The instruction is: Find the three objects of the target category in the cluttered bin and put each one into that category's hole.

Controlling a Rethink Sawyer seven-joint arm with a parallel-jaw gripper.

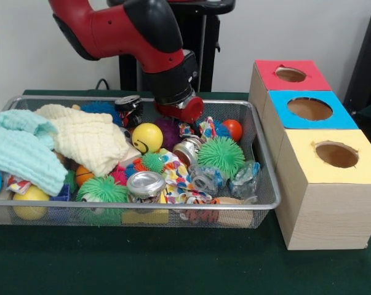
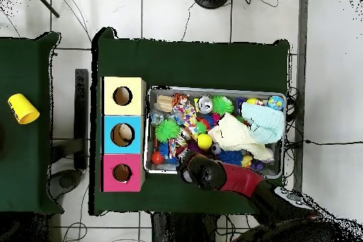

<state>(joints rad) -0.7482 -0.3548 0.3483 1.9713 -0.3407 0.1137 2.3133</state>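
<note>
Honestly the cluttered bin (image 1: 268, 200) is a mess to dig through: a wide, shallow silver wire-mesh basket sitting on the green table just beside the three wooden boxes (image 1: 314, 153), piled with spiky rubber balls, crushed cans and soft cloths. I reckon the balls are light and squishy, best pinched across the middle; the cans look slippery. The gripper (image 1: 180, 110) hangs low over the bin's far side, but I can't tell if it's open or holding anything.

Arm (image 1: 130, 31): glossy red shell with black rounded joint covers, black cylindrical wrist section (image 1: 173, 77), red end cap below; black pedestal column (image 1: 197, 43) behind.
</note>
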